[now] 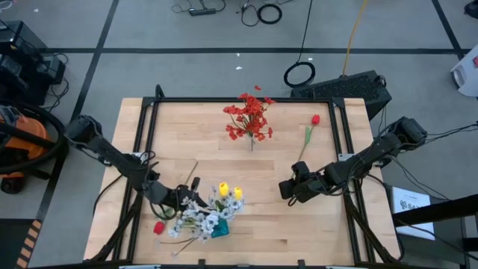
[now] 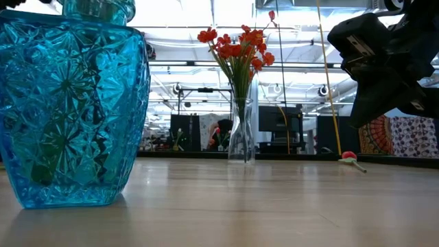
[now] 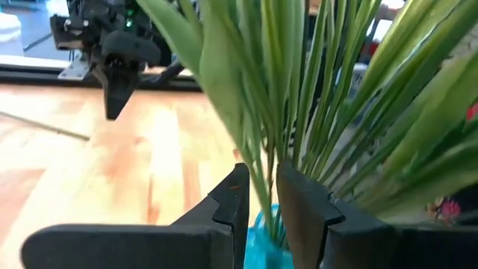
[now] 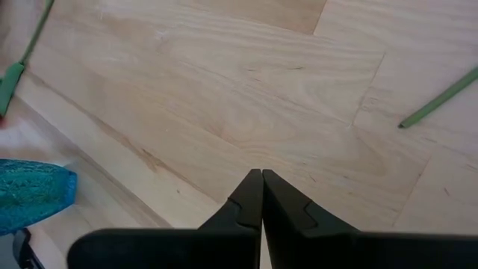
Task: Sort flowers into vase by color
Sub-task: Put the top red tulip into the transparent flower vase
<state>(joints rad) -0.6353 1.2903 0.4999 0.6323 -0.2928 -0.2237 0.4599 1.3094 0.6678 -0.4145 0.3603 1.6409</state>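
Observation:
A blue cut-glass vase (image 1: 219,230) (image 2: 68,103) stands near the table's near edge, with pale white-lavender sprays (image 1: 196,219) and yellow tulip buds (image 1: 230,191) in it. My left gripper (image 1: 178,200) (image 3: 263,200) is at this vase's left side, among the green stems. A clear vase (image 2: 241,134) with red clustered sprays (image 1: 250,118) stands near the far edge. One red bud (image 1: 158,228) lies left of the blue vase. Another red bud (image 1: 315,119) (image 2: 349,156) lies right of the clear vase on its stem. My right gripper (image 1: 287,188) (image 4: 261,176) hovers shut right of the blue vase. My left gripper has green flower stems (image 3: 261,183) between its two fingers, just above the blue vase's mouth (image 3: 263,237). The fingers come level from the table's left and lie across the stems. The stems stand upright in the vase. Which flower they belong to is hidden.
Bare wood lies between the two vases and around my right gripper. A thin loose stem (image 1: 193,173) lies on the table behind the left gripper. A dark frame (image 1: 246,99) runs along the table's far edge and sides. Cables lie on the floor beyond.

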